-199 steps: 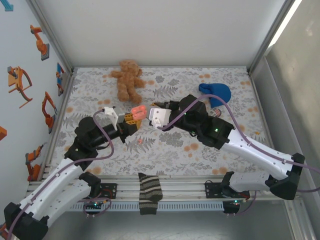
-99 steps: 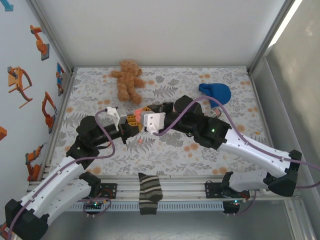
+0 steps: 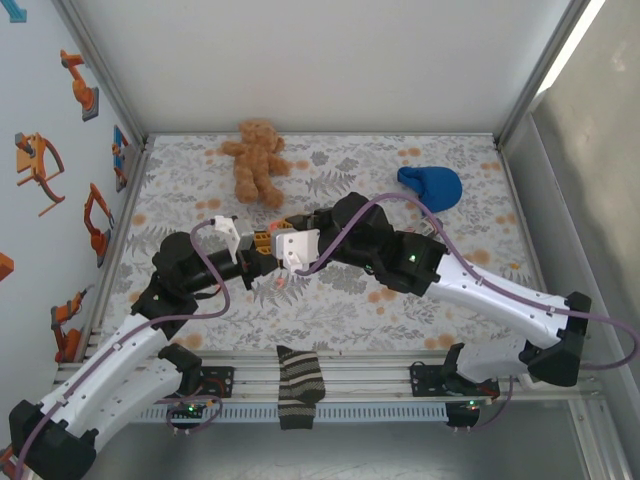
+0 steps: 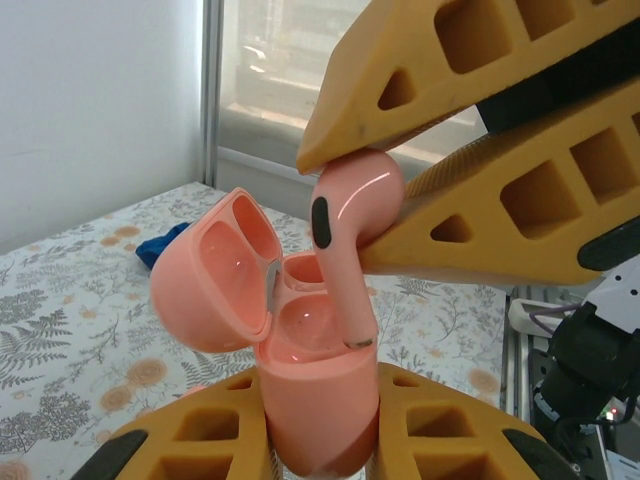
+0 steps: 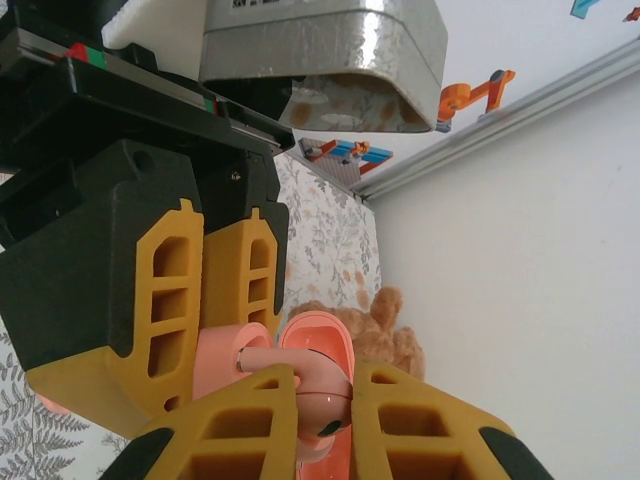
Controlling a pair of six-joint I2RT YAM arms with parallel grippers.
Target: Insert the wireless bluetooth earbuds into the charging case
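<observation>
Pink earbud point(image 4: 352, 205) pinched in right pincer point(image 5: 325, 398) sits over open case point(image 4: 215, 285) pinched by left pincer point(image 4: 320, 425), teddy bear point(image 3: 257, 160) beyond.

Teddy bear point(image 3: 255, 160) on the floral tabletop point(image 3: 350, 165) — blue cloth point(image 3: 432, 184) far right, striped sock point(image 3: 299, 385) on the near rail.

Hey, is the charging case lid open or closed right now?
Open. The charging case has its lid swung back, baring both sockets; the earbud stem hangs at one.
</observation>
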